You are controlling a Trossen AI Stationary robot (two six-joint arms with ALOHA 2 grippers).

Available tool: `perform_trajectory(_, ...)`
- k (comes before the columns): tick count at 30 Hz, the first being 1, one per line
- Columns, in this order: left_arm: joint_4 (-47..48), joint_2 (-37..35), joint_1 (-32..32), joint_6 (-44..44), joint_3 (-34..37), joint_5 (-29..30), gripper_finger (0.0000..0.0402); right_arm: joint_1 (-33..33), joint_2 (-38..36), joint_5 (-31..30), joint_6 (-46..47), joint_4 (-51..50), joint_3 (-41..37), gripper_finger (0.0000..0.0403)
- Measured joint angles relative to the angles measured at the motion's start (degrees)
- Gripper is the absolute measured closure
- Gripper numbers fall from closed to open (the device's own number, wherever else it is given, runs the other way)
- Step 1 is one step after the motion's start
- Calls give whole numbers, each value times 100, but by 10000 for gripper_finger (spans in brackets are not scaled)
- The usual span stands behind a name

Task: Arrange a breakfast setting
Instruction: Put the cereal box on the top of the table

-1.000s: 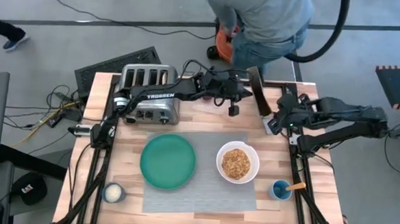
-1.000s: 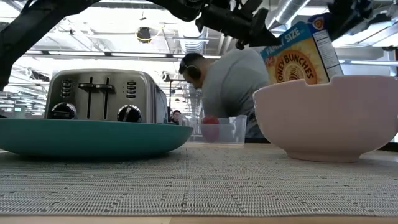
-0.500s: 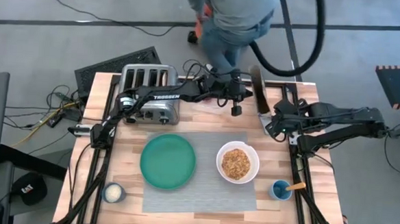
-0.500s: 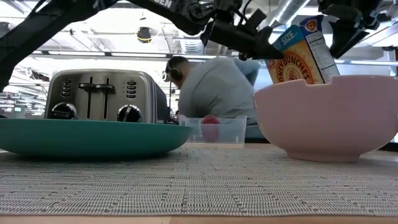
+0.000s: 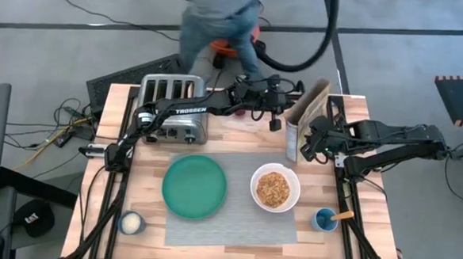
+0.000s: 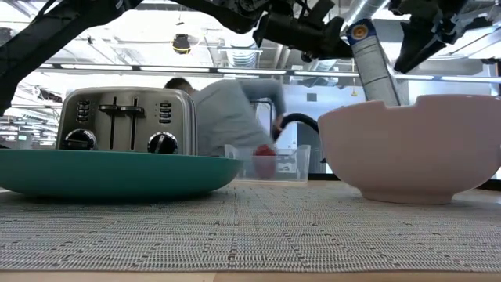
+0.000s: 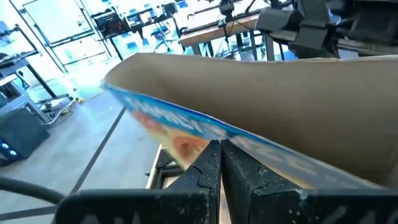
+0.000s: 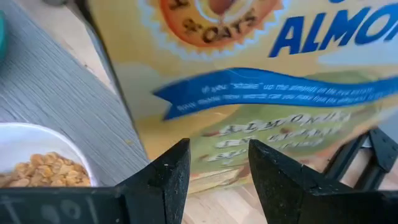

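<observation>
A cereal box point(image 5: 302, 117) stands tilted at the table's far right, its open top point(image 7: 261, 93) toward my left gripper point(image 5: 279, 108), which is shut at that top. My right gripper point(image 5: 310, 143) is open just right of the box, facing its printed front point(image 8: 249, 93) without touching it. On the grey placemat point(image 5: 234, 225) sit the teal plate point(image 5: 194, 187) and the white bowl point(image 5: 274, 189), which holds cereal. The dark-red fruit point(image 6: 266, 163) lies in a clear container behind them. A wooden spoon point(image 5: 340, 217) stands in a blue cup. The bread is in the toaster's right slot. My left gripper has its shut fingertips point(image 7: 211, 152) at the rim of the box's open top point(image 7: 186, 127), coming level from the table's left. Whether cardboard lies between the fingers is hidden by the fingers themselves. The box leans, its bottom on the table.
The chrome toaster point(image 5: 173, 103) stands at the far left under my left arm. A small grey-blue cup with white contents point(image 5: 131, 223) sits at the near left, a blue cup point(image 5: 324, 220) at the near right. A person point(image 5: 217, 18) with a black hose moves behind the table's far edge.
The cereal box has turned about and tipped: from above its broad face now shows, and in the low view it shows its narrow side instead of its front. My right gripper has shifted slightly toward the table's left. The person behind has moved left.
</observation>
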State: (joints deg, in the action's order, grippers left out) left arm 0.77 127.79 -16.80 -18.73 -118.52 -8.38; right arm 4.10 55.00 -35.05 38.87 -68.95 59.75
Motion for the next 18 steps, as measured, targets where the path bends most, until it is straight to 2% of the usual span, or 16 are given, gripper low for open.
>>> perform_trajectory(8, 224, -2, 20, -28, 0, -189, 401, 7, -27, 75, 262, -341, 0, 213)
perform_trajectory(12, 183, -1, 142, -52, 0, -602, 401, 86, -113, 316, 373, -501, 68, 213)
perform_trajectory(18, 221, -2, 229, -179, 0, -631, 402, 345, -261, 651, 880, -1101, 436, 213)
